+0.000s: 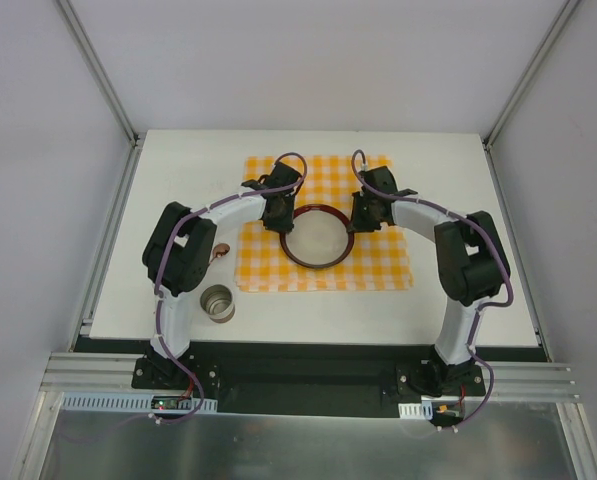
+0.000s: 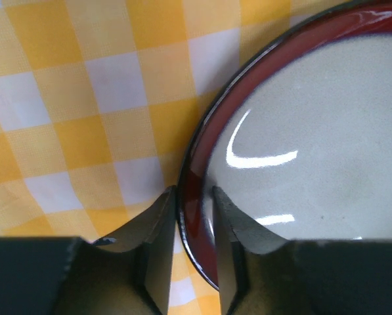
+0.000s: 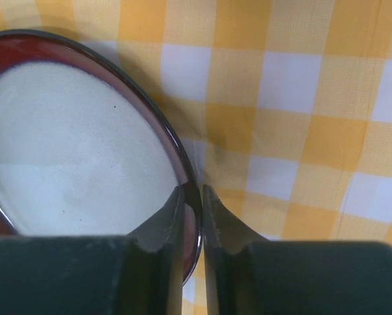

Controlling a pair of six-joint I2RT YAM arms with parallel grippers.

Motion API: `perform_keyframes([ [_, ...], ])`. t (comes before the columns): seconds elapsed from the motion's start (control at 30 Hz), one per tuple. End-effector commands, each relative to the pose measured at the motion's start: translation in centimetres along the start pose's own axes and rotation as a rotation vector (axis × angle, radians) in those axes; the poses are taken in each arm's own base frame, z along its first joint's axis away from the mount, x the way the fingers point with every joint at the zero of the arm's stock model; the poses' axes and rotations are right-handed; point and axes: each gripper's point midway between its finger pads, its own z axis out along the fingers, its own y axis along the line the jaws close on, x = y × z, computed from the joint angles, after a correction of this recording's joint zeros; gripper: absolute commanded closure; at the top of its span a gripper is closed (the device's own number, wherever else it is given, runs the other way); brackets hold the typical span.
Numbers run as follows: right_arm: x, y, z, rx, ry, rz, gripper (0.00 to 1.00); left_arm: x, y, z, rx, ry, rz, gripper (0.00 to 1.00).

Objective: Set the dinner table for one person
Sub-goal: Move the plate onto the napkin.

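your left fingers (image 2: pixel 151 252) and right fingers (image 3: pixel 161 246) each pinch the plate (image 1: pixel 316 240) rim, nearly closed, centred on the mat (image 1: pixel 380 264) on the desk (image 1: pixel 519 296). move both arms level; release together.

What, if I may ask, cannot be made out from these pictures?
- Top view: the small brown thing beside the cup is partly behind the left arm and too small to name.
- Top view: the wrists cover where the plate is held.
- Left wrist view: the left gripper hides the near rim; the frame edge cuts off the plate's right side.
- Right wrist view: the right gripper hides the rim below it.
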Motion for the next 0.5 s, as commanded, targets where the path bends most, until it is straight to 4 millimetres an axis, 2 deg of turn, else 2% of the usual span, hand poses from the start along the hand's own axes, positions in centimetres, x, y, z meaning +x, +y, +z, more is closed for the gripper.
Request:
perform_keyframes([
  [0.0,0.4,1.2,1.5,-0.074,0.012,0.006,0.94,0.1,0.5,-0.2,-0.019,-0.003,0.02,0.84],
  [0.03,0.6,1.2,1.8,-0.079,0.021,0.008,0.96,0.1,0.4,-0.1,-0.016,-0.001,0.02,0.9],
  [0.07,1.0,1.3,2.3,-0.092,0.036,0.008,1.0,0.1,0.4,0.0,-0.016,0.002,0.02,1.0],
  [0.27,1.8,1.4,2.9,-0.11,0.052,0.017,1.0,0.8,0.5,0.5,-0.015,0.023,0.015,1.0],
  [0.47,1.2,1.4,1.5,-0.102,0.025,-0.002,1.0,0.3,0.4,-0.5,-0.013,-0.007,0.012,1.0],
])
